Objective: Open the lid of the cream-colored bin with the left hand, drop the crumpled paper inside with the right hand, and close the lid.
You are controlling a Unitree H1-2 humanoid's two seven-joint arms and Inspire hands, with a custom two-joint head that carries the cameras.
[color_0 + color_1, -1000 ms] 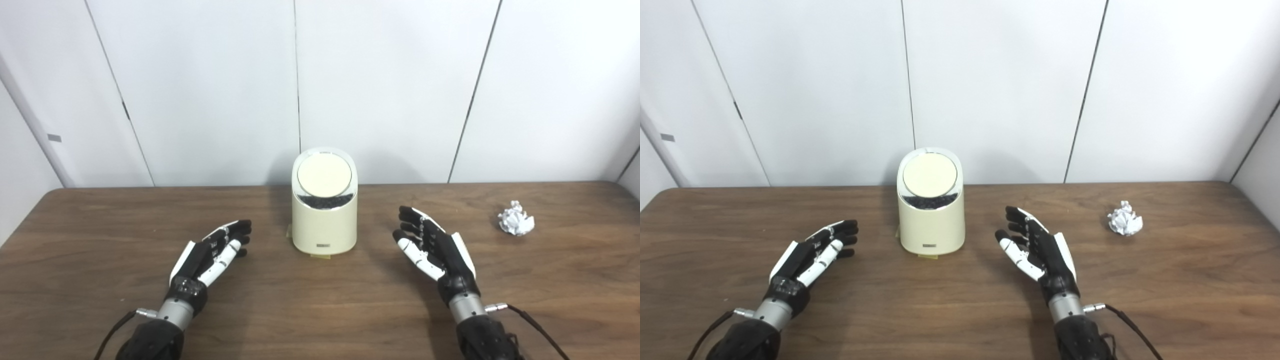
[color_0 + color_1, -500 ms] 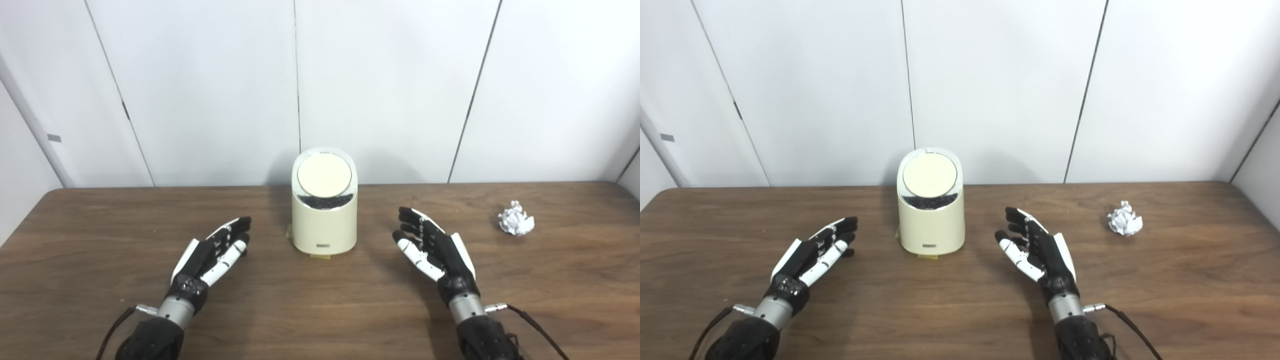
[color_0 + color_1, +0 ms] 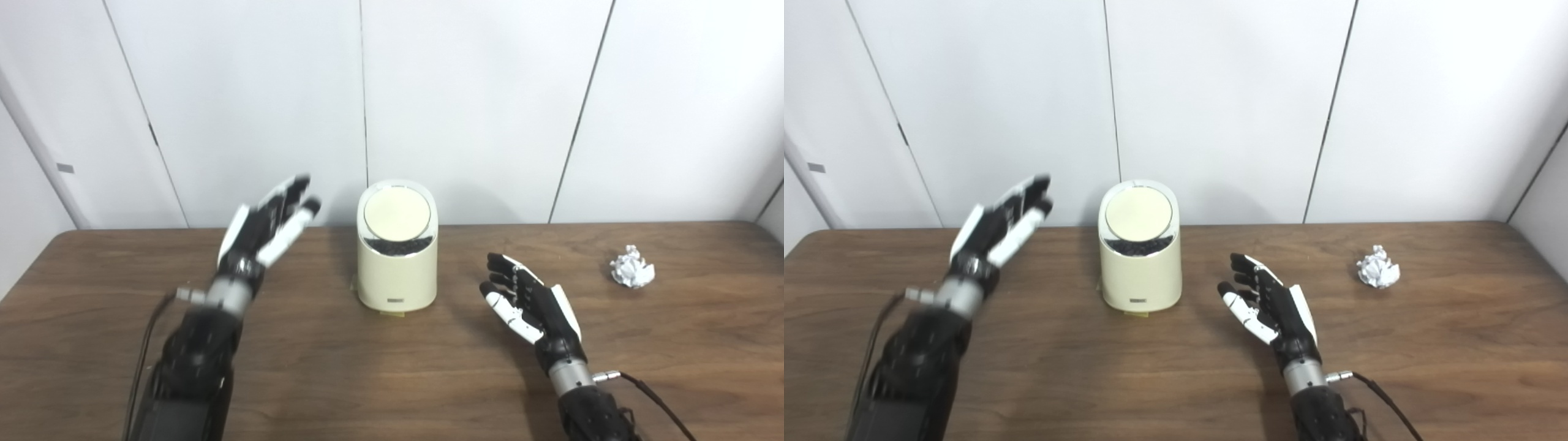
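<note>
while the right hand (image 3: 531, 301) stays spread, the left hand (image 3: 267, 222) has risen, fingers apart, beside the bin (image 3: 397, 263).

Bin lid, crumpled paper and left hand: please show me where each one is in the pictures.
bin lid (image 3: 397, 214), left eye view, centre of the round disc.
crumpled paper (image 3: 632, 267), left eye view, middle of the white ball.
left hand (image 3: 995, 224), right eye view, middle of the raised open hand.

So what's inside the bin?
The round lid covers the top of the bin, so most of the inside is hidden. Only a dark strip shows below the lid's front edge; what it is cannot be told.
</note>
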